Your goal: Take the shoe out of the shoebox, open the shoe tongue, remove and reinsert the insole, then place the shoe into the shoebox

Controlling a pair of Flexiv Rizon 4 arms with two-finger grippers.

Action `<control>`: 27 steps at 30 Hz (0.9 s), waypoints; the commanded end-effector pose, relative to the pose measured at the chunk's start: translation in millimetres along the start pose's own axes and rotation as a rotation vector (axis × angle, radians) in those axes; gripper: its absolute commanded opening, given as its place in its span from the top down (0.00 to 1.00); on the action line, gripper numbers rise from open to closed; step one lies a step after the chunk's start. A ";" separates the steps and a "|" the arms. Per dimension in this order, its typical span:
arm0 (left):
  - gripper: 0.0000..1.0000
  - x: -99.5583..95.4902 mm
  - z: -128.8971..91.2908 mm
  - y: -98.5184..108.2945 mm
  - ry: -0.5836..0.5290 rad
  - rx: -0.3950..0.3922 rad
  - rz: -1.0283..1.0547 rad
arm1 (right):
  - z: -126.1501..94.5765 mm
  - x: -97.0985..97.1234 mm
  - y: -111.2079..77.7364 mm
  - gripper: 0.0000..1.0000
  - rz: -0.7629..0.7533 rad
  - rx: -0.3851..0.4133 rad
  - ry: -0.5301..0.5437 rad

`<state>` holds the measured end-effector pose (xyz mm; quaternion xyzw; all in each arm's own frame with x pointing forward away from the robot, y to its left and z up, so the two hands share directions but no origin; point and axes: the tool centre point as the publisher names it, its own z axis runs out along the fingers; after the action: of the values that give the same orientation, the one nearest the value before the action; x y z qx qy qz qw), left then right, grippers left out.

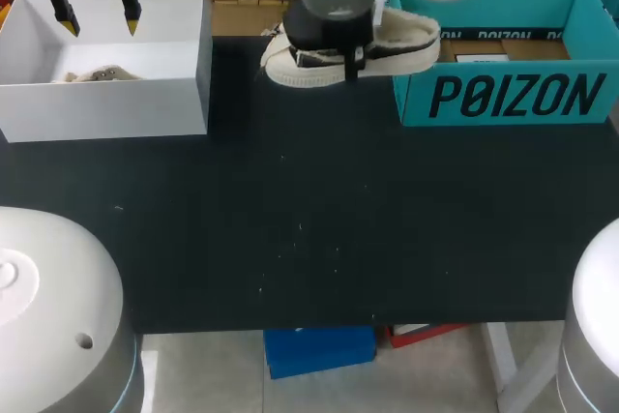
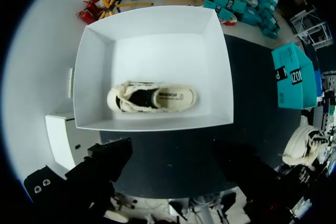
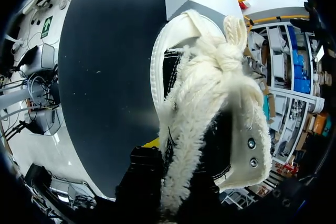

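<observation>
A cream and black shoe (image 1: pixel 387 50) with thick fuzzy laces hangs above the table's far edge, between the two boxes. My right gripper (image 1: pixel 334 57) is shut on its side. In the right wrist view the shoe (image 3: pixel 210 93) fills the space ahead of the fingers, toe pointing away. The teal shoebox (image 1: pixel 503 94) stands open at the back right, just beside the held shoe. A second matching shoe (image 2: pixel 152 98) sits upright in the white box (image 1: pixel 106 94) at the back left. My left gripper (image 1: pixel 99 18) hovers open above that white box, holding nothing.
The black tabletop (image 1: pixel 309 220) runs from the two boxes to the front edge. The white box's walls (image 2: pixel 220 66) stand tall around the second shoe.
</observation>
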<state>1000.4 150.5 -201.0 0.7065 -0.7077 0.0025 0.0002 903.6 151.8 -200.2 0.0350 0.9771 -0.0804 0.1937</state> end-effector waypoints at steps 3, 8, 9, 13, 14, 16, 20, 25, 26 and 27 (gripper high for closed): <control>0.00 0.0 -0.5 0.3 -0.002 -0.002 0.000 | 40.8 28.1 50.4 1.00 0.022 0.009 0.005; 0.00 0.0 -0.5 0.3 -0.002 -0.002 0.000 | 69.2 50.3 72.2 1.00 0.034 -0.013 0.022; 0.00 0.0 -0.5 0.3 -0.002 -0.002 0.000 | 74.0 54.5 76.2 1.00 0.031 -0.020 0.029; 0.00 0.0 -0.5 0.3 -0.002 -0.002 0.000 | 89.8 70.6 91.0 1.00 0.014 -0.055 0.047; 0.00 0.0 -0.5 0.3 -0.002 -0.002 0.000 | 91.9 74.3 93.8 1.00 0.012 -0.063 0.050; 0.00 0.0 -0.5 0.3 -0.002 -0.002 0.000 | 94.0 81.4 98.0 1.00 0.008 -0.076 0.059; 0.00 0.0 -0.5 0.3 -0.002 -0.002 0.000 | 97.1 96.9 103.0 1.00 -0.002 -0.099 0.085; 0.00 0.0 -0.5 0.3 -0.002 -0.002 0.000 | 103.8 111.6 107.1 1.00 -0.005 -0.112 0.095; 0.00 0.0 -0.5 0.3 -0.002 -0.002 0.000 | 106.1 113.7 108.3 1.00 -0.007 -0.118 0.095; 0.00 0.0 -0.5 0.3 -0.002 -0.002 0.000 | 108.3 115.3 109.5 1.00 -0.006 -0.131 0.085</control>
<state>1000.4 150.5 -201.0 0.7065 -0.7077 0.0025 0.0002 850.5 245.2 -351.2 0.0237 0.9886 -0.0238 0.1471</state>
